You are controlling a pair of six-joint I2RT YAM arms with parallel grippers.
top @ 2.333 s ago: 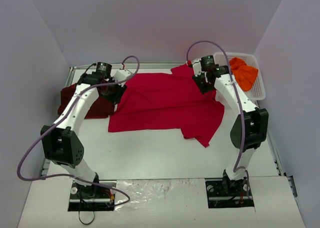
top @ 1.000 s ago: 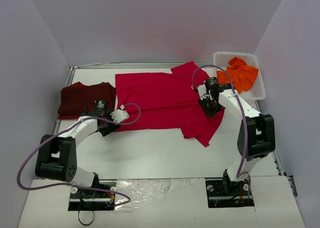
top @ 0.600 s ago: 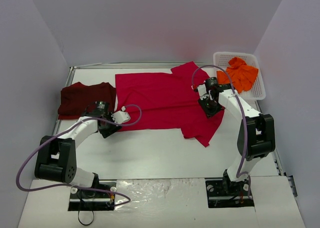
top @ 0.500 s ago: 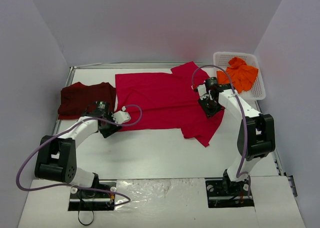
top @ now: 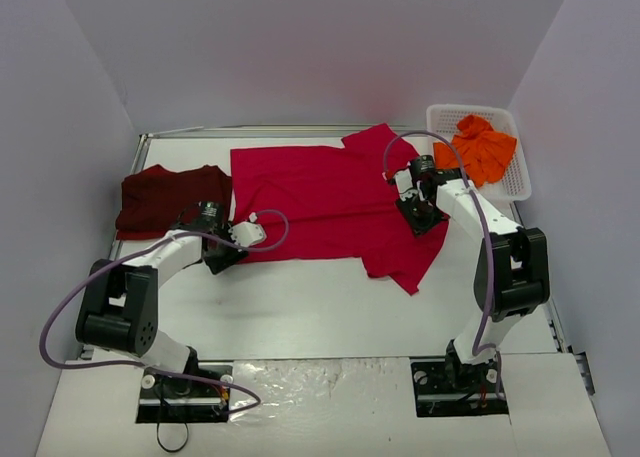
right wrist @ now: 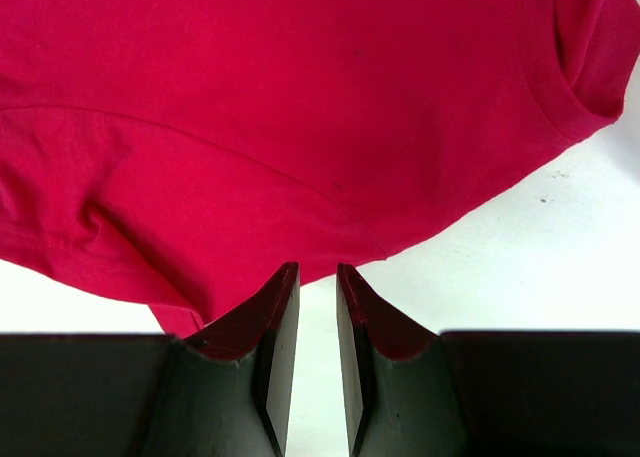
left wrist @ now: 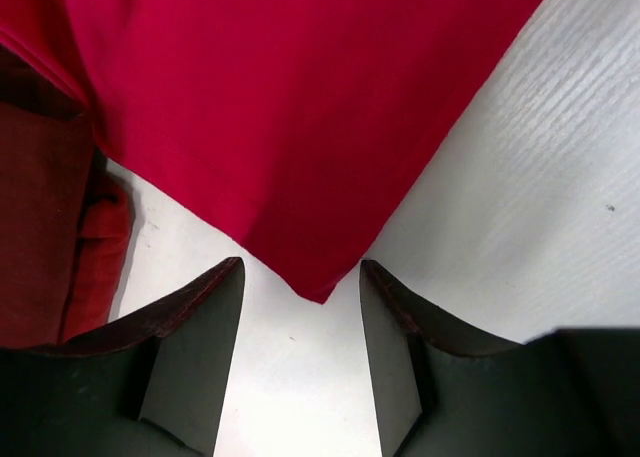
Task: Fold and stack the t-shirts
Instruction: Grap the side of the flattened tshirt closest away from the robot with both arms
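Note:
The bright red t-shirt (top: 325,197) lies spread flat on the white table (top: 330,307), with one sleeve hanging toward the front right. My left gripper (top: 222,256) is low at its front left corner. In the left wrist view the jaws of this gripper (left wrist: 300,269) stand open, and the red corner (left wrist: 318,277) lies just between the tips, not pinched. My right gripper (top: 426,220) sits on the shirt's right side. Its jaws (right wrist: 318,269) are parted by a narrow gap at the red hem (right wrist: 300,177), holding nothing. The folded maroon t-shirt (top: 165,199) lies at the left. The orange t-shirt (top: 480,147) sits in the basket.
The white lattice basket (top: 517,182) stands at the back right against the wall. The maroon cloth (left wrist: 40,227) lies close to the left of my left gripper. Grey walls enclose the table on three sides. Both arm bases sit at the near edge.
Both arms came down from the shirt's far edge to the table. In the last second the left gripper shifted slightly right toward the red corner; the right arm stayed still.

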